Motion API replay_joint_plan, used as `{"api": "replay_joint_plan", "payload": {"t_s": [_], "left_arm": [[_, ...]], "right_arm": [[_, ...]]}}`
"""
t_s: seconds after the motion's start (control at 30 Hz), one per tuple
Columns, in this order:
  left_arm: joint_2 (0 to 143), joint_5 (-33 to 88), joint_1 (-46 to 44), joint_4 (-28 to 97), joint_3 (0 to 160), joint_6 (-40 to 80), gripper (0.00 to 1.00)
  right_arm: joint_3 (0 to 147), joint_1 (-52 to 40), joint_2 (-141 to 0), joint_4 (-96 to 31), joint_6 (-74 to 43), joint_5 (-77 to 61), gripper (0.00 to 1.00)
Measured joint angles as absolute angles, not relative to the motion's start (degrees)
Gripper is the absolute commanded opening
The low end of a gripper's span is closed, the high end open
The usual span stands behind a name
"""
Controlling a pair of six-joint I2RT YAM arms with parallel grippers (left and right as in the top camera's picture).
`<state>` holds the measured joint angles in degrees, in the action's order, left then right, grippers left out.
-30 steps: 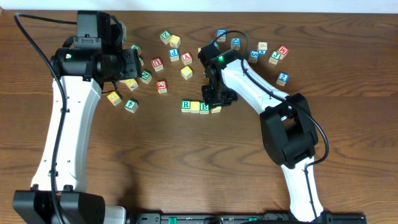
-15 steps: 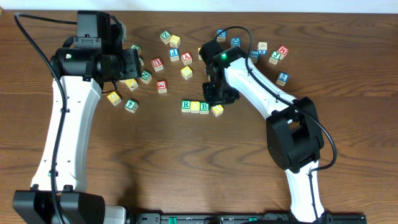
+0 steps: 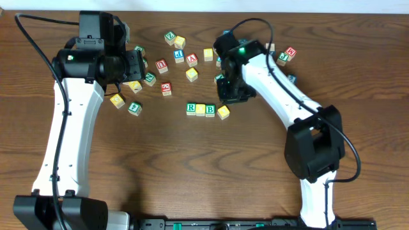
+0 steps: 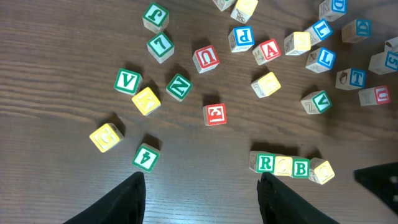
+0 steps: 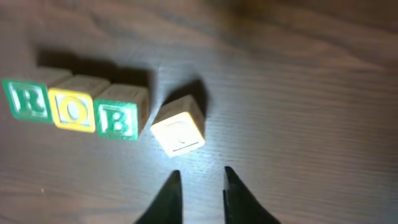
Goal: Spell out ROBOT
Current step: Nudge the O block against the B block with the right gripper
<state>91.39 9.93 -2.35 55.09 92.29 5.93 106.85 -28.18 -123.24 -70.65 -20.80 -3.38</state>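
Your right gripper (image 5: 201, 172) has backed off the row, jaws nearly together and empty, leaving the second yellow cube (image 5: 179, 134) just right of the green B (image 5: 118, 118), twisted (its letter is washed out). The row reads green R (image 5: 26, 101), yellow O (image 5: 74, 111), B. The blue T (image 4: 356, 77) waits far right. Your left gripper (image 4: 202, 179) hangs half-open, empty.

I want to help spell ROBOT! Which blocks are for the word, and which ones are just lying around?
For the word: green R block, middle yellow block, green B block, tilted yellow block, blue T block.

Just lying around: red A block, red U block, red E block, green V block, green Z block.
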Motion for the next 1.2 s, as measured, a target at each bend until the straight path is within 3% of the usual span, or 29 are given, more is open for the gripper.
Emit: {"api": "replay_joint_plan", "payload": {"t_s": [0.63, 1.2], "left_arm": [[91.39, 9.93, -2.35, 55.09, 92.29, 5.93, 0.57], [91.39, 9.93, -2.35, 55.09, 92.29, 5.93, 0.57]], "right_arm": [[93.51, -27.18, -123.22, -58.43, -20.82, -1.52, 0.13], [93.14, -28.08, -123.22, -57.76, -20.82, -3.07, 0.14]]}}
